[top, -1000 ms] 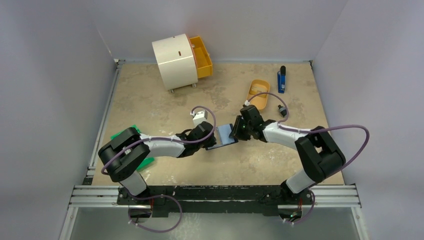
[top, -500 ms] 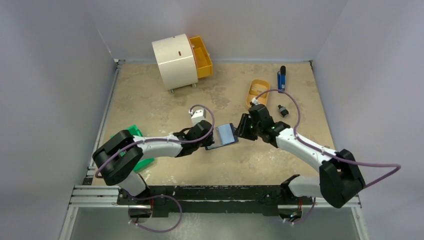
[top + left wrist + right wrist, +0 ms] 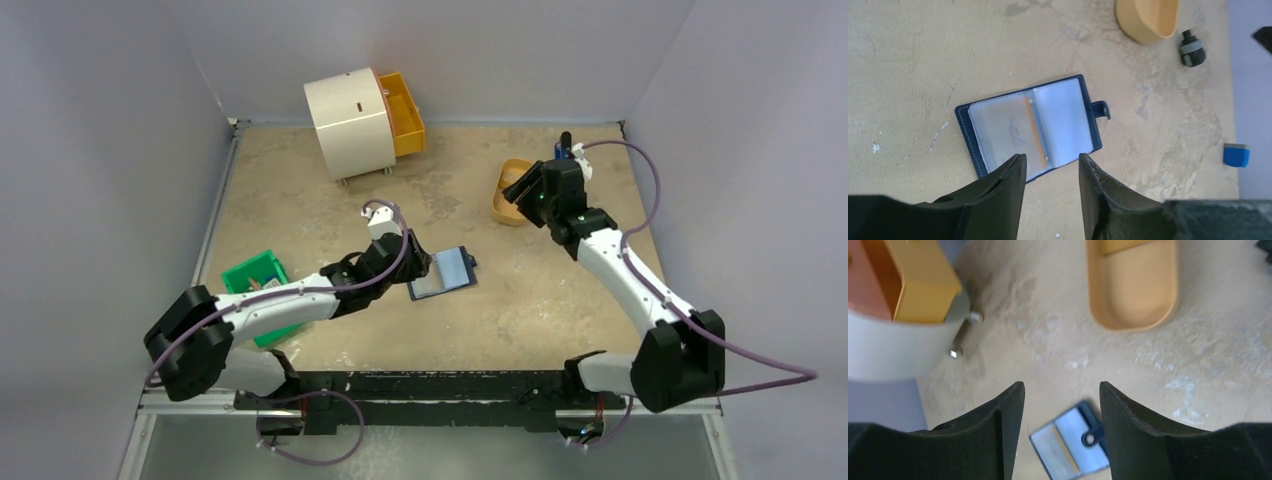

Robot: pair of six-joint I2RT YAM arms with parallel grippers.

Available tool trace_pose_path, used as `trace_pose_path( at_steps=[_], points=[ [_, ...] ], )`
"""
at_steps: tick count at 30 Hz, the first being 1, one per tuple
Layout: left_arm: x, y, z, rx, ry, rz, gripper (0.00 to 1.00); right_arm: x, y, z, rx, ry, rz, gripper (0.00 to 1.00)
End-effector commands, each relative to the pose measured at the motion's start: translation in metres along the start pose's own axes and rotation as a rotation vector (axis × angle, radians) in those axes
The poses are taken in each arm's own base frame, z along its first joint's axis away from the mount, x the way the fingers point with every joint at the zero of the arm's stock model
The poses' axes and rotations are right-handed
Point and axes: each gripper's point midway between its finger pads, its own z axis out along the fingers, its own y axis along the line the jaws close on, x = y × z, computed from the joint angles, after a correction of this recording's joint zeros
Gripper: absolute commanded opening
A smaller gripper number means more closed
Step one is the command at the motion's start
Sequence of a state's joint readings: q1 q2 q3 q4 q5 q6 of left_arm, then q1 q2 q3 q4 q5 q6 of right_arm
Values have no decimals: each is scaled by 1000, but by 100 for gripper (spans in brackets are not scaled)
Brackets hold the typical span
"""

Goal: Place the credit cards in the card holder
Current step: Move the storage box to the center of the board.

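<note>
The dark navy card holder (image 3: 1030,125) lies open and flat on the mottled tan surface (image 3: 330,215) near its middle, snap tab pointing toward the robot's right side. Seen from the left wrist, one tan credit card (image 3: 1010,131) with an orange edge sits inside a clear sleeve on the half away from the tab. The left pincer (image 3: 1050,165) hangs just at the holder's near edge, its fingers spread apart and holding nothing. The right pincer (image 3: 1062,390) is well apart from the holder, up near the orange oval tray (image 3: 1133,290) toward the far right of the surface, and it too is spread wide and empty. A yellowish card (image 3: 1120,245) shows at the tray's far end, cut off by the frame. A small black-and-grey knob (image 3: 1192,47) sits beside the tray and a blue object (image 3: 1236,155) lies nearer the right wall. A cream round cabinet (image 3: 352,122) with an orange drawer stands at the back, and a green box (image 3: 255,285) sits by the left arm.
</note>
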State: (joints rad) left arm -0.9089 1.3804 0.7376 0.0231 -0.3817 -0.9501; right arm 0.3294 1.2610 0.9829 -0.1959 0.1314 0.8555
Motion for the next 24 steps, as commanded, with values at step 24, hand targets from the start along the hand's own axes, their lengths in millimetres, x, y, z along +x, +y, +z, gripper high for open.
trace_pose_path(
  at_steps=[24],
  points=[
    [-30, 20, -43, -9, -113, -22, 45, -26, -38, 173, 290, 161, -325, 55]
  ],
)
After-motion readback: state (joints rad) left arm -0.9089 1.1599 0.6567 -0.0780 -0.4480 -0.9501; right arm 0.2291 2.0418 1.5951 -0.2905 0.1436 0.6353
